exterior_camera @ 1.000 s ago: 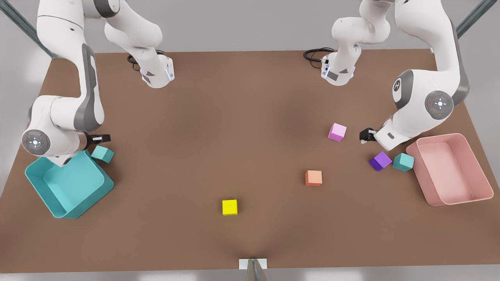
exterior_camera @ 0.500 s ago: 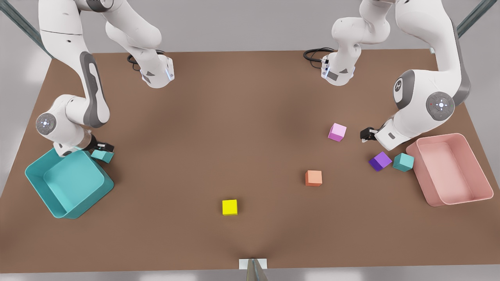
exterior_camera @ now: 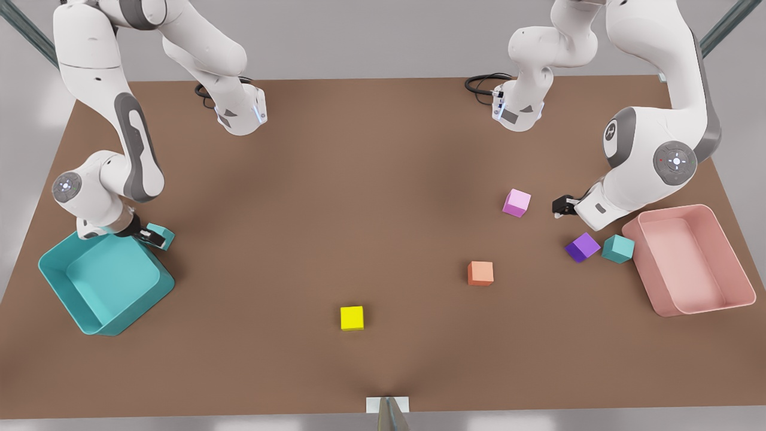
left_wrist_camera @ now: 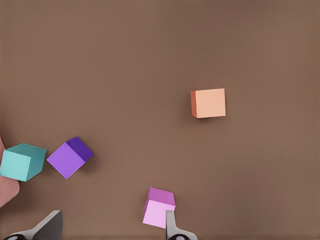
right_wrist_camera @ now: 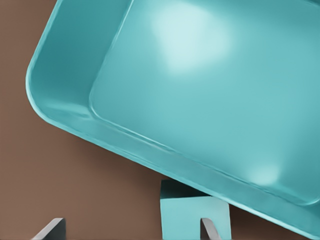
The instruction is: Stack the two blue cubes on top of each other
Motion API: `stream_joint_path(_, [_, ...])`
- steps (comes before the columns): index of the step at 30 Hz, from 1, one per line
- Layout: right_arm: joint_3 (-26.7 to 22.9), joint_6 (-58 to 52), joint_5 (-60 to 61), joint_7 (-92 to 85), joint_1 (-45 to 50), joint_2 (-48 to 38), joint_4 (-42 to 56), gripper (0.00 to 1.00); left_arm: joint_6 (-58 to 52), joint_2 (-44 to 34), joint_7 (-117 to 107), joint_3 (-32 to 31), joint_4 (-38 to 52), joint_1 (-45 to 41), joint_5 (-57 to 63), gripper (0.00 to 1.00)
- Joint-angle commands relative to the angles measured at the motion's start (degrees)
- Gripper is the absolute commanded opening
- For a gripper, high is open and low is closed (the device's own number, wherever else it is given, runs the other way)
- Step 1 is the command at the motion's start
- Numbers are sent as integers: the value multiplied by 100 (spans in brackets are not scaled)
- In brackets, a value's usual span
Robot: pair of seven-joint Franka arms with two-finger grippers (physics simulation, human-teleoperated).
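Right pincer (exterior_camera: pixel 152 236) sits spread off-centre above the cube (exterior_camera: pixel 161 234) jammed against the teal bin (exterior_camera: pixel 90 311), so closing might snag the rim, while the left pincer (exterior_camera: pixel 559 208) waits open near the pink cube (exterior_camera: pixel 516 202).

The right gripper (exterior_camera: pixel 151 235) is on the front view's left, its arm bent low with the wrist close to the counter, jaws spread wide. The left gripper (exterior_camera: pixel 559 208) is on the front view's right, held higher on a folded arm, jaws also spread.

Glossy teal bin (right_wrist_camera: pixel 210 85); matte blue cube (right_wrist_camera: pixel 187 215), brown table (exterior_camera: pixel 371 179).
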Motion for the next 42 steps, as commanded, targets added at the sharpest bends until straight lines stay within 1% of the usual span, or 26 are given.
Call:
stream_joint_path(1, [0,59,-1,283,-6,13,1,100,-3,-5,1,-1,-3,0,-2,100])
stream_joint_path(5, [0,-108,-28,-314,-50,-14,1,100,-3,-5,1,-1,-3,0,7,100])
stream_joint_path(11, [-8,-108,-63,-2124,-173,92,124,100,-12,-5,1,-1,-3,0,7,100])
stream_joint_path(15, [-26,-222,-63,-2740,-191,101,124,100,-3,-5,1,-1,-3,44,7,100])
stream_joint_path(22, [-26,-231,-63,-2811,-455,189,124,100,-3,-5,1,-1,-3,44,7,100])
stream_joint_path(32, [-26,-231,-89,-2872,-499,145,54,100,-240,4,1,-9,6,36,7,100])
stream_joint_path(37, [-26,-345,-89,-2855,-516,74,63,100,-240,12,1,-9,6,36,7,100])
stream_joint_path(42, [-26,-749,-89,-2863,-525,-75,107,100,-240,12,-8,-9,6,36,7,100])
